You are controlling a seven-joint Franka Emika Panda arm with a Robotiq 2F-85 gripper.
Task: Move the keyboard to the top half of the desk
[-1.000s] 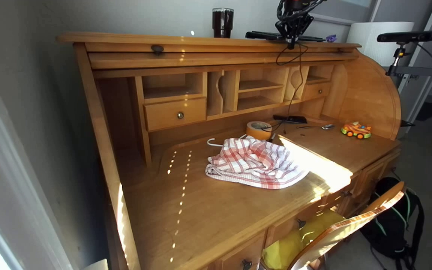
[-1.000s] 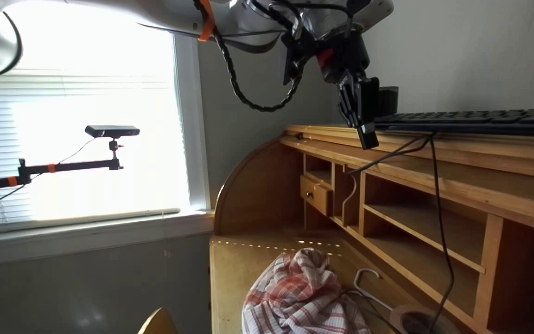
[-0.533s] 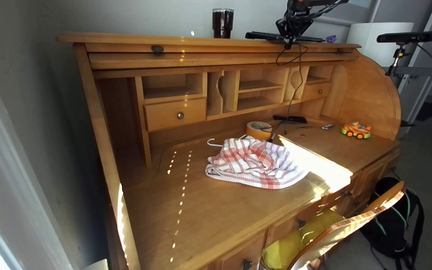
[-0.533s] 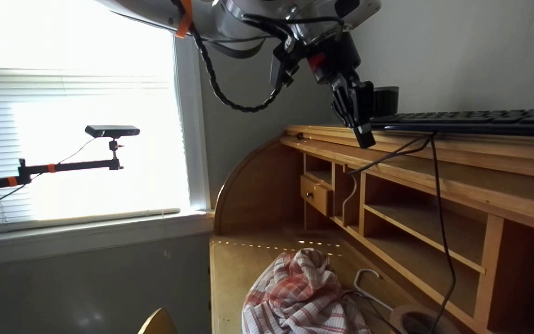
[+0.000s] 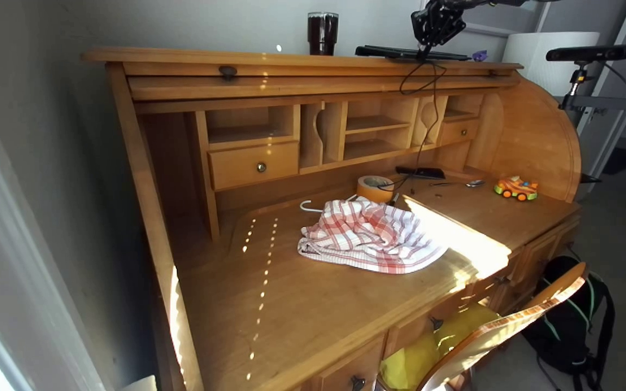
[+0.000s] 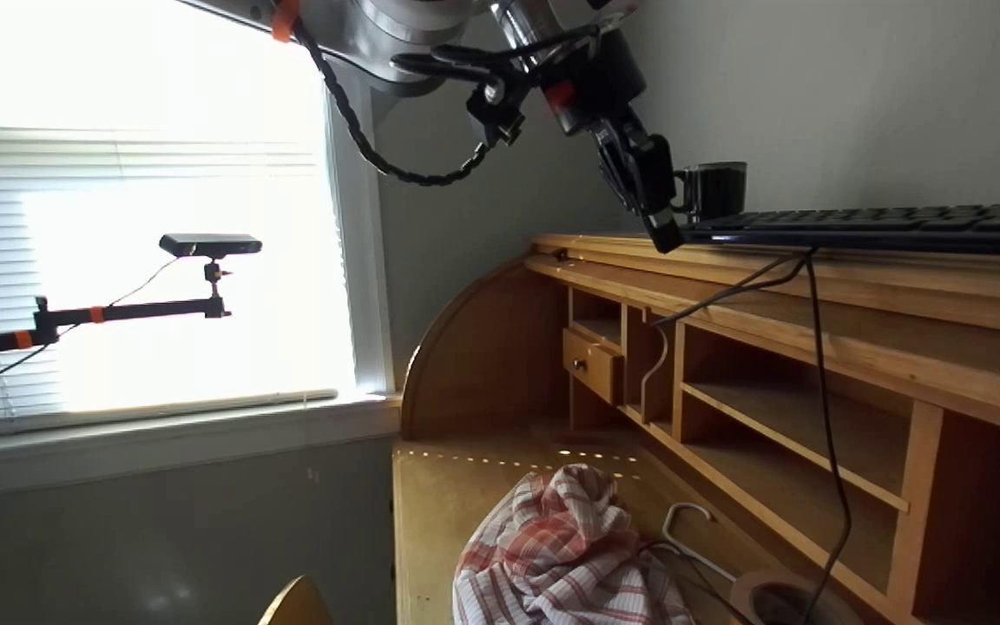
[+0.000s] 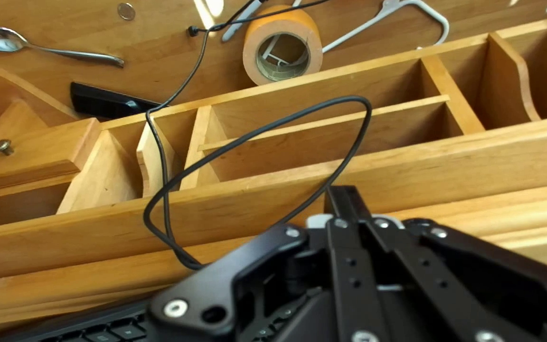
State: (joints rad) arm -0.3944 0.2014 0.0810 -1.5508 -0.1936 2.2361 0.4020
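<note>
The black keyboard [image 5: 381, 52] lies flat on the top shelf of the honey-brown desk [image 5: 226, 309]. In an exterior view its keys [image 6: 891, 219] show close up. Its corner [image 7: 112, 331] also shows at the bottom of the wrist view, partly hidden by my gripper [image 7: 347, 202]. My gripper is shut, its fingertips together with nothing seen between them. In an exterior view the fingertips [image 6: 665, 239] are at the shelf's front edge, by the keyboard's end; I cannot tell whether they touch. The keyboard's black cable [image 7: 254, 135] hangs in a loop over the shelf's front.
A dark tumbler [image 5: 323, 33] stands on the top shelf. Below lie a red-and-white cloth [image 5: 373, 236], a tape roll [image 5: 375, 188], a white hanger [image 6: 682, 525], a spoon [image 7: 0, 39] and a toy car [image 5: 517, 188]. A chair [image 5: 508, 326] stands in front.
My gripper has moved up from below the shelf's front edge and, in an exterior view, leftward away from the keyboard. The keyboard has not visibly moved.
</note>
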